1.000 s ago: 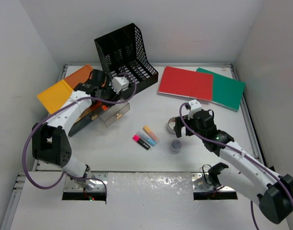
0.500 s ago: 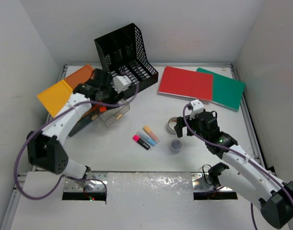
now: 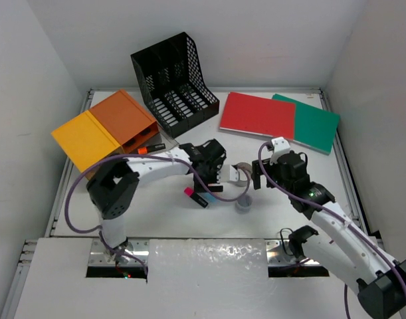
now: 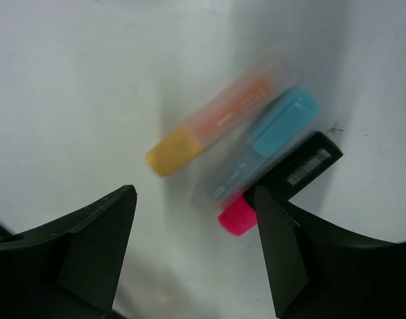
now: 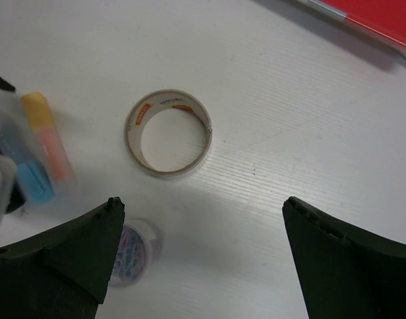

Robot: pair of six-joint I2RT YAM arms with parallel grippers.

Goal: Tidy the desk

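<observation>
Overhead, the right arm is over the white desk [image 3: 322, 166] between the tape roll [image 3: 241, 167] and its right edge. Left wrist: left gripper [image 4: 195, 196] spread, empty, over highlighters [image 4: 256, 146] left of the roll. Right wrist: right gripper [image 5: 203, 203] wide apart, just short of the roll.

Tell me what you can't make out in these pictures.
Left wrist view: highlighters blurred, barcode unreadable.
Top view: the left gripper covers most of them.
Right wrist view: a finger of the right gripper hides part of the jar; the frame edge cuts off the red folder.
</observation>
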